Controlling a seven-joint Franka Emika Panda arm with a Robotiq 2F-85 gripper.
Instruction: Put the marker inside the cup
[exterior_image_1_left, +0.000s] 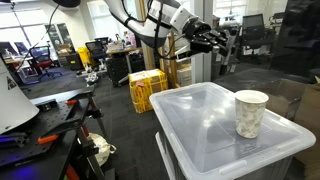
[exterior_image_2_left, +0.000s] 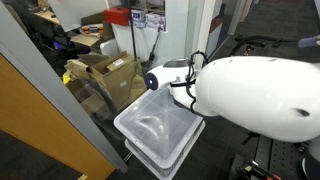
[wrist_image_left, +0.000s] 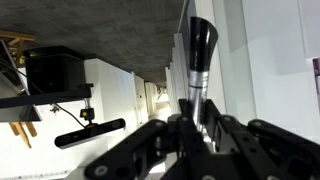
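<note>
The whitish paper cup (exterior_image_1_left: 250, 113) stands upright on the lid of a clear plastic bin (exterior_image_1_left: 200, 120), near its right side. My gripper (exterior_image_1_left: 212, 38) is high up and well behind the cup, pointing sideways. In the wrist view the gripper (wrist_image_left: 195, 125) is shut on the marker (wrist_image_left: 198, 62), a black stick with a silver band that rises between the fingers. The cup does not show in the wrist view. In an exterior view the arm (exterior_image_2_left: 255, 95) fills the right side and hides the cup and the gripper.
The bin (exterior_image_2_left: 150, 130) stands on a dark floor. Yellow crates (exterior_image_1_left: 147, 88) sit behind it. A workbench with tools (exterior_image_1_left: 50, 125) is alongside. Cardboard boxes (exterior_image_2_left: 105, 72) stand by a glass partition. Office chairs (exterior_image_1_left: 45, 60) are further back.
</note>
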